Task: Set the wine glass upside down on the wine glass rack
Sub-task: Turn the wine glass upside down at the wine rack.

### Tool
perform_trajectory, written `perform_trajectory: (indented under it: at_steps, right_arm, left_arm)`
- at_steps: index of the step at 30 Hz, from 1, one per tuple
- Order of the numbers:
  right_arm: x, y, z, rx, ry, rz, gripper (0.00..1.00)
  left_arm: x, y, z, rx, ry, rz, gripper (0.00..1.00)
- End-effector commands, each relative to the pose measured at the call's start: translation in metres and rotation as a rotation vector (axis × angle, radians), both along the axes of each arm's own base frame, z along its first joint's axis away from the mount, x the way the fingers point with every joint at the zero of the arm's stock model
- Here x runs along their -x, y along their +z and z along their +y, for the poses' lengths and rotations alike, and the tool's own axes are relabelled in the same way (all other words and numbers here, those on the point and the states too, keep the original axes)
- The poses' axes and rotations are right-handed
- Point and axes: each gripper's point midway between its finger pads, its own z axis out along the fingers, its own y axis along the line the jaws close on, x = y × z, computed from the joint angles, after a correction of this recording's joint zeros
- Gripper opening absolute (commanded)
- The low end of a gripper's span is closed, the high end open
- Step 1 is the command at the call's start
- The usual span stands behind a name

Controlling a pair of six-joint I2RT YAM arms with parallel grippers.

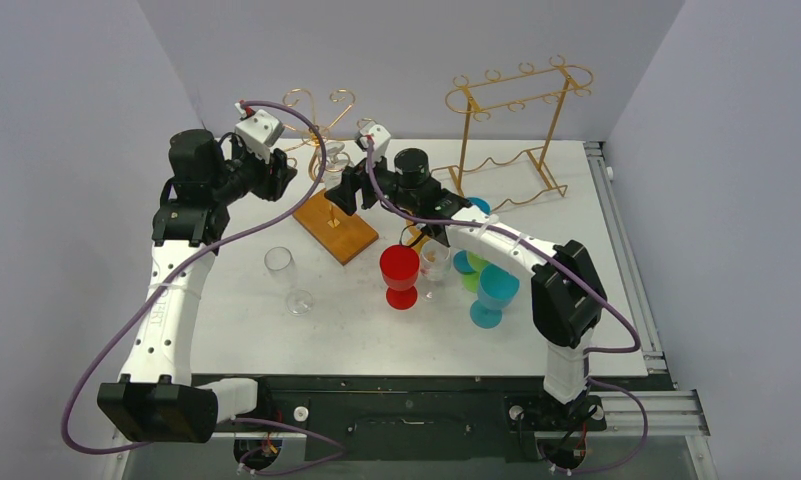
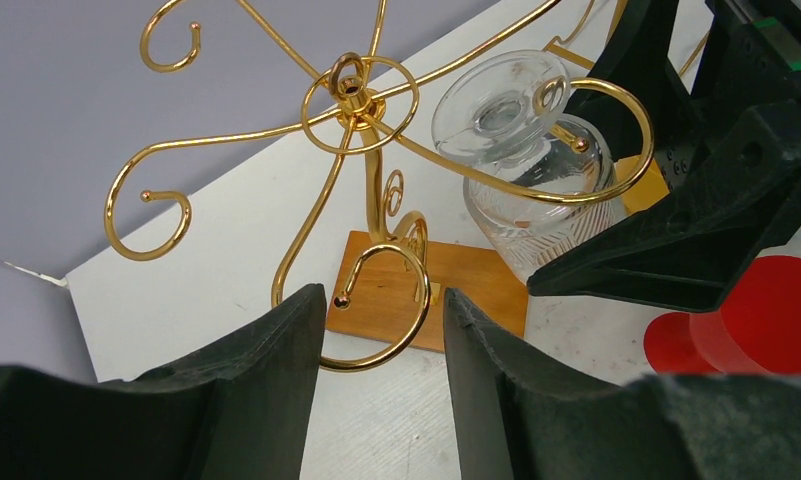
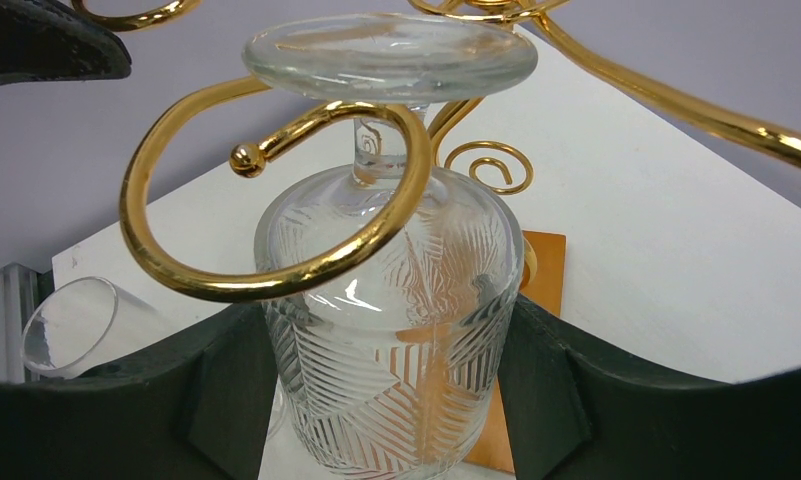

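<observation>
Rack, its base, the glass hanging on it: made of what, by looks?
The wine glass rack looks like bent metal wire with a glossy gold finish, bright highlights along the curls; plated or painted, can't tell. The base: seemingly wood, warm brown, flat and smooth. The wine glass: clear glass, possibly plastic; see-through, shiny, leaf-like ribbing on the bowl.

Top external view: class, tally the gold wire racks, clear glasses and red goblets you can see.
Gold wire racks: 2 (wine glass rack, frame rack)
Clear glasses: 3 (upside-down wine glass, two standing glasses)
Red goblets: 1 (red goblet)
Total: 6
</observation>
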Motion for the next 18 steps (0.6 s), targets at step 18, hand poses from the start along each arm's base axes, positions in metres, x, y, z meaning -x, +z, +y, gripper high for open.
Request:
perform_trajectory:
  at_steps: [18]
  right_arm:
    - [0.023,0.066,-0.005,-0.141,-0.01,-0.227,0.0]
  left_arm:
    - [-0.014,0.01,0.002,-0.03,0.039,-0.041,0.42]
